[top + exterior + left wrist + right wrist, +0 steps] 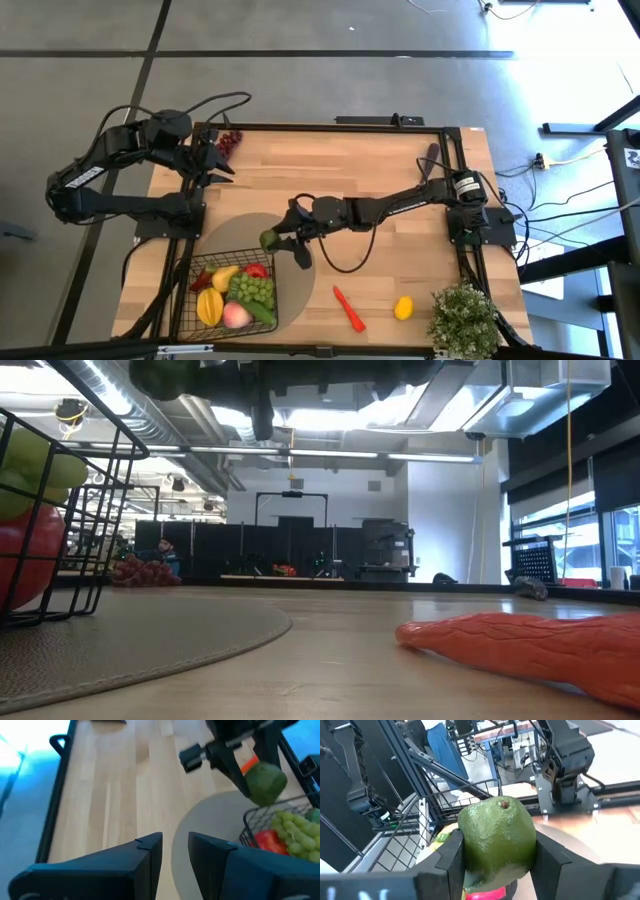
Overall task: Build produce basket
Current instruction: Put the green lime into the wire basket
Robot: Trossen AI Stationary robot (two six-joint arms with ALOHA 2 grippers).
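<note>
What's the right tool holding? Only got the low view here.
Observer: A green fruit, gripped in the right tool.
Operator: Over the basket?
Observer: At the basket corner, above the mat; not inside.
Operator: Left tool?
Observer: Left tool waits empty at the table's far left, beside purple grapes.
</note>
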